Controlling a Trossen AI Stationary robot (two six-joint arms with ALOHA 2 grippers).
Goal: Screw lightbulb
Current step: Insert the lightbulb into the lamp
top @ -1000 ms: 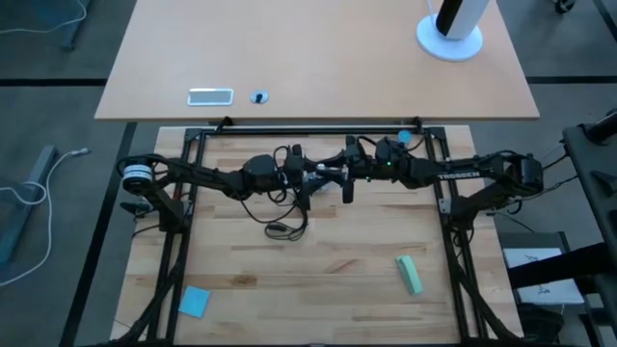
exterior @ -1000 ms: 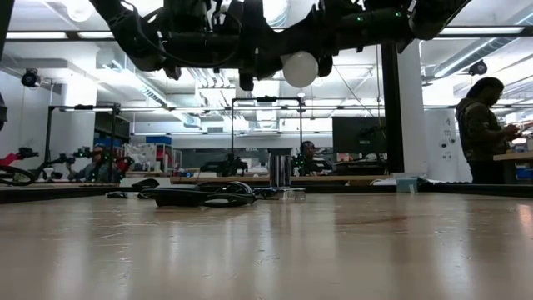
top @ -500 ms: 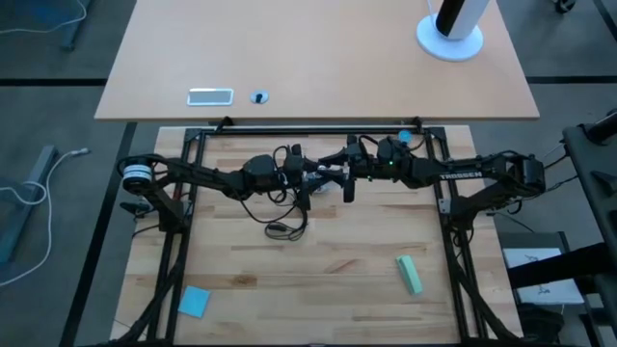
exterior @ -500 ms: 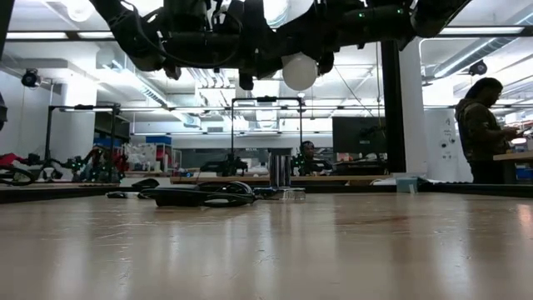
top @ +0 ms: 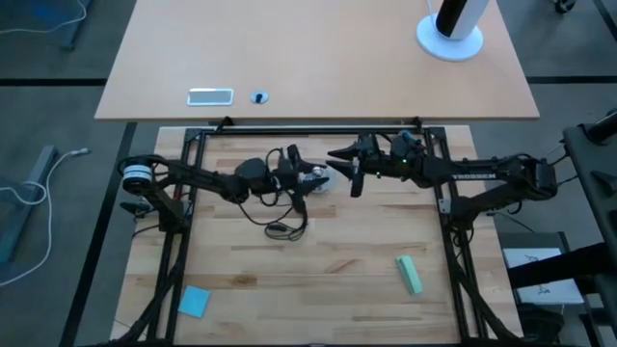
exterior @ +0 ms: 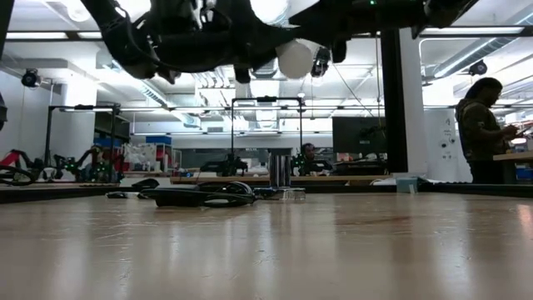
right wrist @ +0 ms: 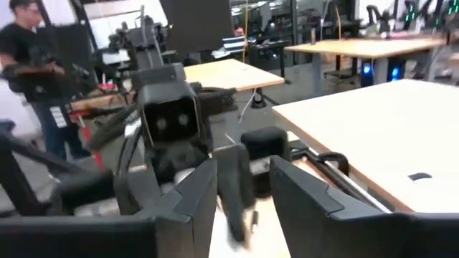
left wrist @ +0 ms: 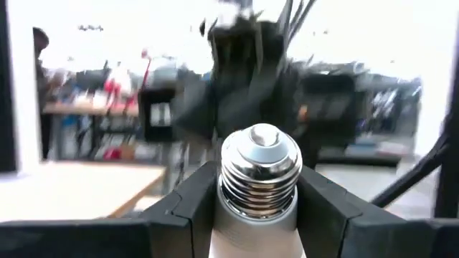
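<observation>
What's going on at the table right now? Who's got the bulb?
The left gripper is clamped on the neck of the lightbulb, holding it in the air above the wooden table with its screw base pointing up. The right gripper hovers close beside it, facing the bulb. The bulb's threads are bare, so it is not screwed into anything yet.
</observation>
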